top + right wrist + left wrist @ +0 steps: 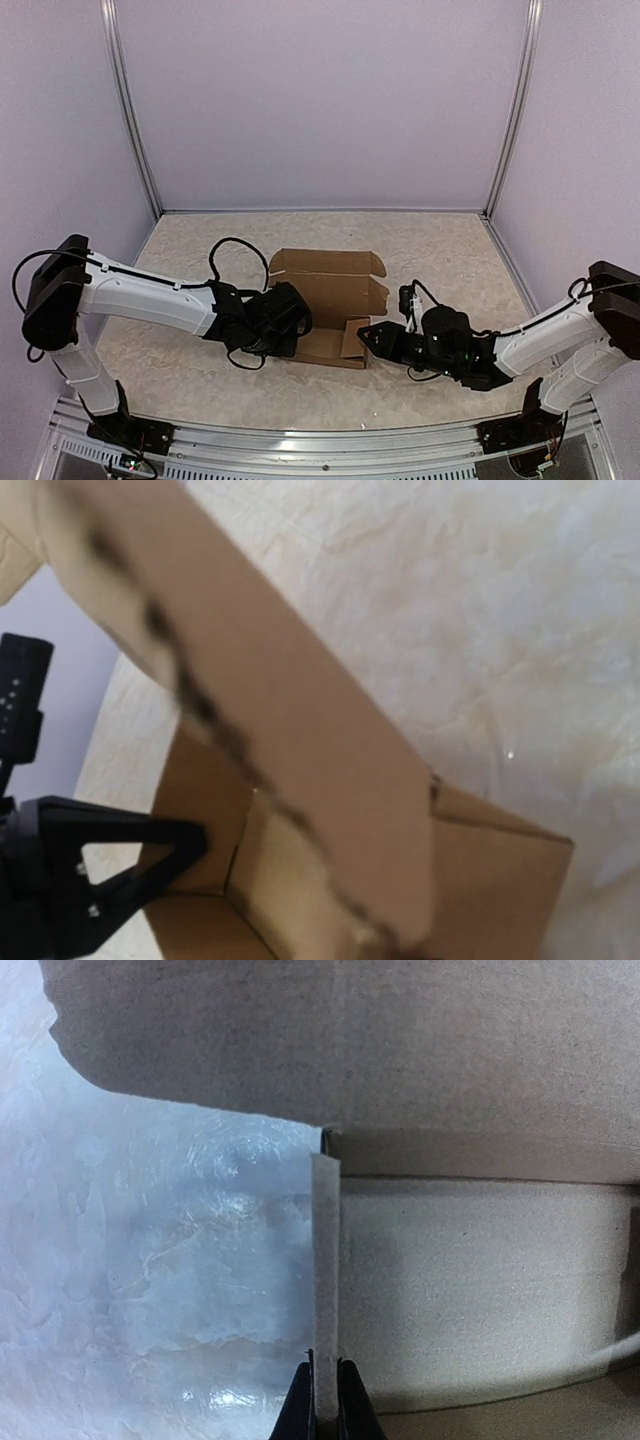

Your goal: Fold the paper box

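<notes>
The paper box (pixel 330 290) is brown cardboard, half formed, in the middle of the table, with its scalloped lid panel raised at the back. My left gripper (pixel 295 330) is at the box's left side. In the left wrist view it (pixel 326 1372) is shut on the thin upright edge of the box's side wall (pixel 326 1260). My right gripper (pixel 366 336) is at the box's right end, against a short raised flap (pixel 352 338). In the right wrist view a flap (pixel 300 730) crosses close to the lens and hides my own fingers. The left gripper (pixel 100 870) shows there as a black shape at the box's side wall.
The box lies on a beige mottled table top (pixel 180 370) enclosed by lavender walls with metal corner posts (pixel 135 120). A metal rail (pixel 320 440) runs along the near edge between the arm bases. A black cable (pixel 235 248) loops above the left arm.
</notes>
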### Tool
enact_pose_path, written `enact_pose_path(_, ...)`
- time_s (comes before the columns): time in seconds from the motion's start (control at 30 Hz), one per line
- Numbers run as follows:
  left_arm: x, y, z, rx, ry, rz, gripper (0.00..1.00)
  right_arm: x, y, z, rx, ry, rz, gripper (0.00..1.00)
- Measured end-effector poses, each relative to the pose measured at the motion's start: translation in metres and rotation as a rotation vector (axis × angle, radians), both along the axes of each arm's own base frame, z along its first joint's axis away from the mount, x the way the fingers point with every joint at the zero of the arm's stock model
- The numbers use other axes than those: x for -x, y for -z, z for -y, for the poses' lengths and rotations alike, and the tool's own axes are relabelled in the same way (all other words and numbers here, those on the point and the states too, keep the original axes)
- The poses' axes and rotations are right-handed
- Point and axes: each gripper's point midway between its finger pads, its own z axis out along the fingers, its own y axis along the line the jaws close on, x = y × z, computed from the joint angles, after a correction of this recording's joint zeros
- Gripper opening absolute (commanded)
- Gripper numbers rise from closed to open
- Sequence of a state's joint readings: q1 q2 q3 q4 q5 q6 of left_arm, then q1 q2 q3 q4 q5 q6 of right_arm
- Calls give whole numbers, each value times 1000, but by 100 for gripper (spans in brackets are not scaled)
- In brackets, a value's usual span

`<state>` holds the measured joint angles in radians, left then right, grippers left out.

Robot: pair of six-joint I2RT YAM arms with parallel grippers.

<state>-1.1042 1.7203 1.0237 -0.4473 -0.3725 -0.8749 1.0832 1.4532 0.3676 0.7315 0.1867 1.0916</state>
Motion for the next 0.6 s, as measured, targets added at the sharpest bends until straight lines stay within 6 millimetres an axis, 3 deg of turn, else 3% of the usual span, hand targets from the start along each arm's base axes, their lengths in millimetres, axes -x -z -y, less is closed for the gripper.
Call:
enact_pose_path(0.5, 1, 0, -4, -39, -23, 17, 0, -2, 16, -9, 266, 34, 22, 39)
enact_pose_path(0.6, 3, -1, -4, -45, -27, 18, 6, -2, 23, -9, 332, 50, 23, 35)
